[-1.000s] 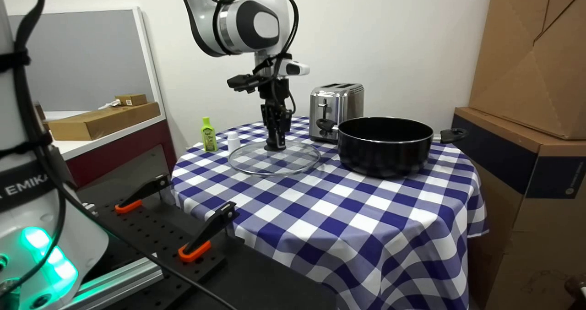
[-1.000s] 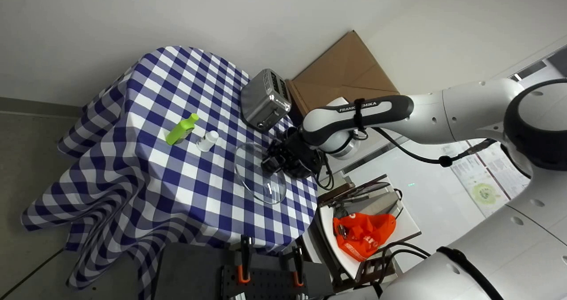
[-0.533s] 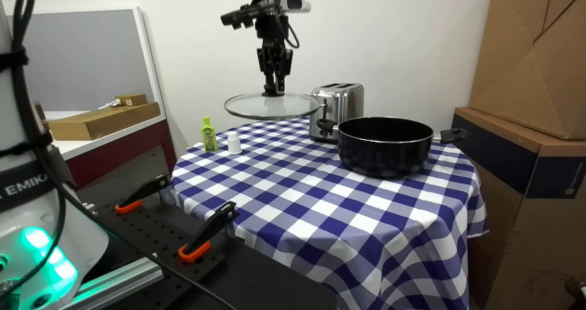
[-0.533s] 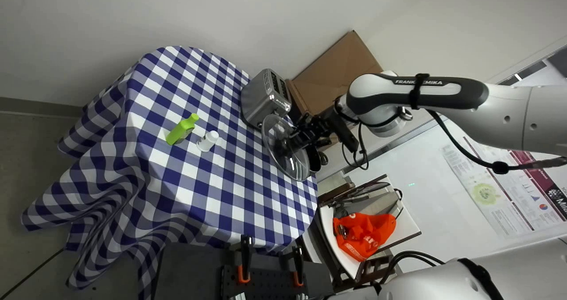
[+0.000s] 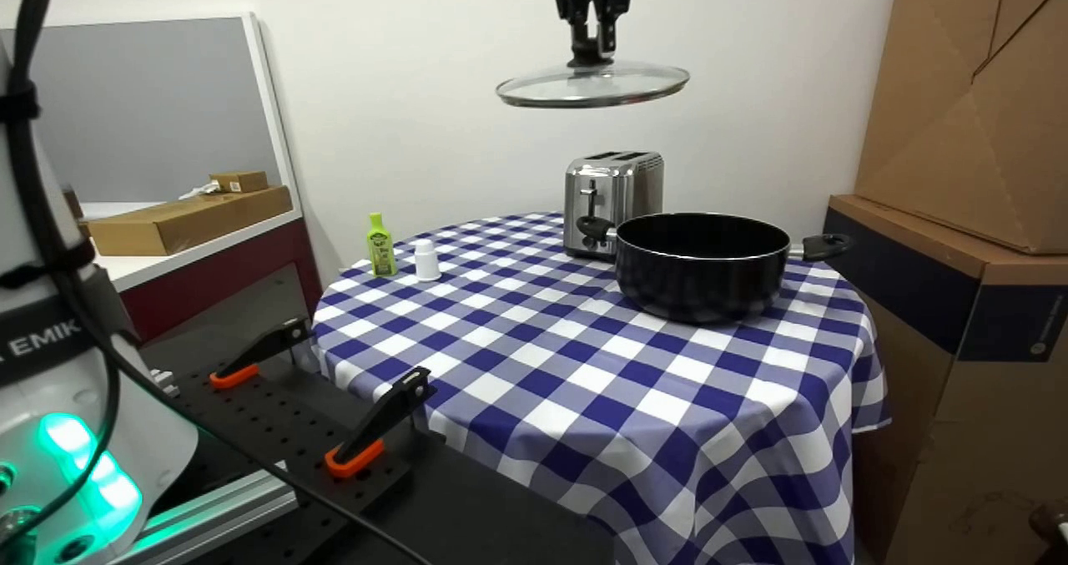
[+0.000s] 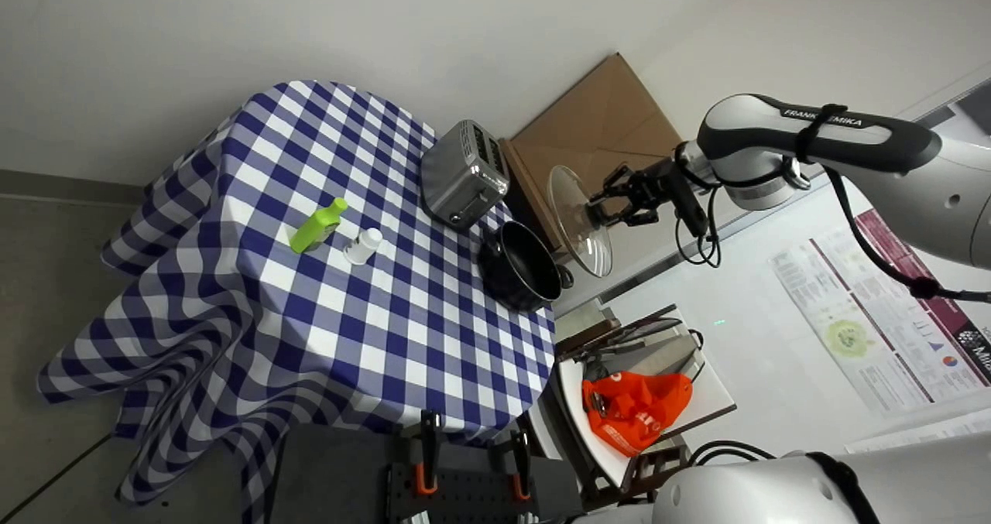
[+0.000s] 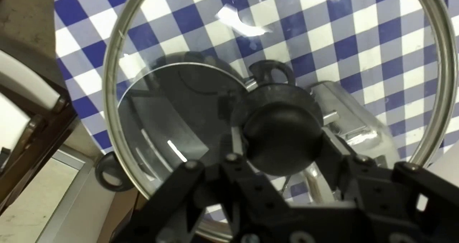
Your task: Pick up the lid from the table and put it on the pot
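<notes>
"The lid (image 5: pixel 591 89), clear glass ringed in metal, is held in midair, nearly level, above the table (image 5: pixel 534 331) draped in blue-and-white check."

"By what is it held?"

"Its black knob (image 7: pixel 281 139) is clasped in the claw (image 5: pixel 591 46), the grip being shown at close range in the wrist view."

"And where is the pot (image 5: pixel 703 277) placed?"

"It is set, open-mouthed, near the table's edge by the cardboard boxes (image 5: pixel 959 114), well below the lid. From the wrist, most of it is seen through the glass, while one handle (image 7: pixel 118 160) is caught outside the rim."

"What else is displayed on the table?"

"A steel toaster (image 5: pixel 613 206) is stationed just beside the pot, toward the edge along the wall (image 5: pixel 400 114). Near the left edge in an exterior view, a green bottle (image 5: pixel 381 248) and a small white bottle (image 5: pixel 426 263) are lined up side by side. By the near edge, a dark workbench (image 6: pixel 333 470) is seen."
</notes>
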### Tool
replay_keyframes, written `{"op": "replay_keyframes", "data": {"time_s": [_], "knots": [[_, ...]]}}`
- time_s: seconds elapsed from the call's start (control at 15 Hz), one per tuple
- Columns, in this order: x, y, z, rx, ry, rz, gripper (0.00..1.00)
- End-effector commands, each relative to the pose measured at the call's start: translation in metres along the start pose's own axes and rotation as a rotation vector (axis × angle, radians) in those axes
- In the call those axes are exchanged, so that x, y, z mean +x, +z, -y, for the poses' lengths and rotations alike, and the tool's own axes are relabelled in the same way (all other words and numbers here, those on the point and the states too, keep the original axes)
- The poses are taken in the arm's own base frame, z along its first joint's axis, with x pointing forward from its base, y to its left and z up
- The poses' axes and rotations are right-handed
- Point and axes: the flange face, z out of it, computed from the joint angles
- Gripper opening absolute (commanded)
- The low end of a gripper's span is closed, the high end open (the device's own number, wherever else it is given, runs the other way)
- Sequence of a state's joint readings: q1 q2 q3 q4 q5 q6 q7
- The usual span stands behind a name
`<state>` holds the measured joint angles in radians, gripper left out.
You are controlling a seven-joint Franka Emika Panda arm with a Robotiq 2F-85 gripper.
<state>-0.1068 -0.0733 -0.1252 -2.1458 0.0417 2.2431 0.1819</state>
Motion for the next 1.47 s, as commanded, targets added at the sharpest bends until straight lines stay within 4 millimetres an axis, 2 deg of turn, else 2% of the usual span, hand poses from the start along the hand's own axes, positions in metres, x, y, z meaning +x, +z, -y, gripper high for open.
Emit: {"op": "replay_keyframes", "data": {"time_s": [0.0,0.2,0.33,0.73,1.07,1.4], "knots": [[0.052,-0.008,-0.037,-0.022,0.022,-0.003,0.25],[0.082,0.002,-0.065,-0.042,0.042,0.004,0.25],[0.098,0.015,-0.075,-0.058,0.045,0.017,0.25],[0.135,0.066,-0.072,-0.087,0.015,0.081,0.25],[0.145,0.111,-0.069,-0.109,0.001,0.137,0.25],[0.142,0.148,-0.075,-0.128,0.000,0.188,0.25]]}}
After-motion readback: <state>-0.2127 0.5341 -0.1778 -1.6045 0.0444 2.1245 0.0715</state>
